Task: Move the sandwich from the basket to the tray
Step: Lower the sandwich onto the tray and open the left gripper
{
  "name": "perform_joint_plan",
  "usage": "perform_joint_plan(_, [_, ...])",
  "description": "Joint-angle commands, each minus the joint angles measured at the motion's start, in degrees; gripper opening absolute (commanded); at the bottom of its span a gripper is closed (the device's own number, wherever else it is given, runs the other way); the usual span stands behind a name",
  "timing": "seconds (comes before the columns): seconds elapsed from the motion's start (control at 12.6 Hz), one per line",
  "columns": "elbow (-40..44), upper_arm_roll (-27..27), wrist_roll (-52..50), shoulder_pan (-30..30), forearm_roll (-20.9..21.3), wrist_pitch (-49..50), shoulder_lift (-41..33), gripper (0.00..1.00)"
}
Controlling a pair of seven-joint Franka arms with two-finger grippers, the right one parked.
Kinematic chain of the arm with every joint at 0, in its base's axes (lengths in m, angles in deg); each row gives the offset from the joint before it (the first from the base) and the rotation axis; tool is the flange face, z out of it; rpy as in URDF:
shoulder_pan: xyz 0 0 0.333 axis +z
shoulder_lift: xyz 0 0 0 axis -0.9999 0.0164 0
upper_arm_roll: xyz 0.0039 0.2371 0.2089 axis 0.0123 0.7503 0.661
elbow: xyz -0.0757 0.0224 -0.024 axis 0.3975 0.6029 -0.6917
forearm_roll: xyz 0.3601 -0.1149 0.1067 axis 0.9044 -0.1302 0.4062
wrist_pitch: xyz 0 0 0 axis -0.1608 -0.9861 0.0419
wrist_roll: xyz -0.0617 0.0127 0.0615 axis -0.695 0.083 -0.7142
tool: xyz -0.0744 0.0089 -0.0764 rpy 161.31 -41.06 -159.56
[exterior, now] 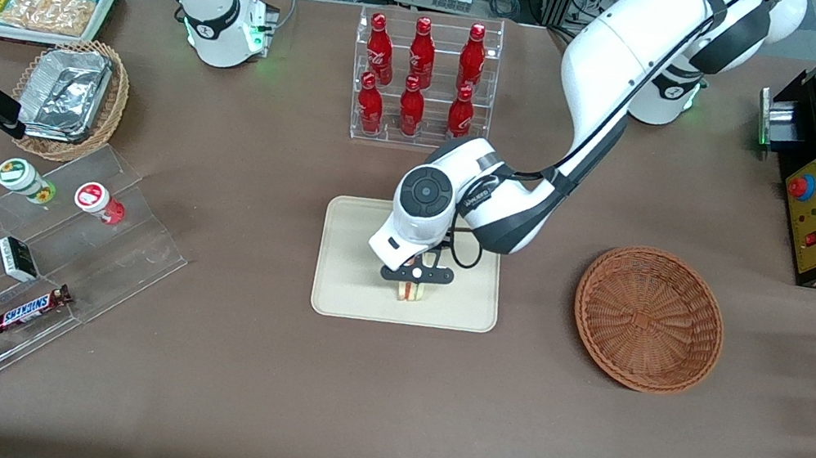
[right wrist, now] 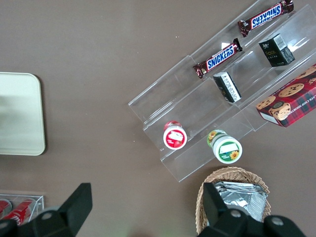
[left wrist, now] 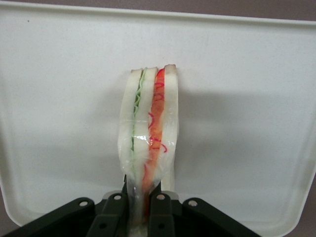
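Over the tray [exterior: 347, 293] at mid-bench, the gripper [exterior: 413, 282] holds the sandwich [exterior: 411, 292] clamped between its fingers, low above the surface; the basket [exterior: 648, 319] sits empty toward the working arm's end. The release is still to come.

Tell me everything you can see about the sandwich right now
The sandwich is a thin wedge of pale bread slices with a green filling layer and a red one, wrapped in clear film. It stands on edge, cut side showing, over the cream tray, clamped between the fingers of the gripper. Whether it touches the tray cannot be told. The reddish-brown basket holds nothing.
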Motion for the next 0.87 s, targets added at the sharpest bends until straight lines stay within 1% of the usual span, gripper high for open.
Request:
perform_joint_plan(0.0, [2.17,0.62,-1.95,-1.22,0.98,0.86,1.09,0.00])
perform_joint_plan(0.08, [2.17,0.62,-1.95,-1.22,0.98,0.77,1.09,0.00])
perform_joint_plan(0.16, [2.17,0.62,-1.95,-1.22,0.89,0.77,1.09,0.43])
perform_joint_plan(0.24, [2.17,0.62,-1.95,-1.22,0.98,0.77,1.01,0.92])
perform_joint_plan(0.32, [2.25,0.62,-1.95,-1.13,0.89,0.77,0.92,1.00])
perform_joint_plan(0.79, [4.01,0.80,-1.34,-0.43,0.63,1.91,-0.92,1.00])
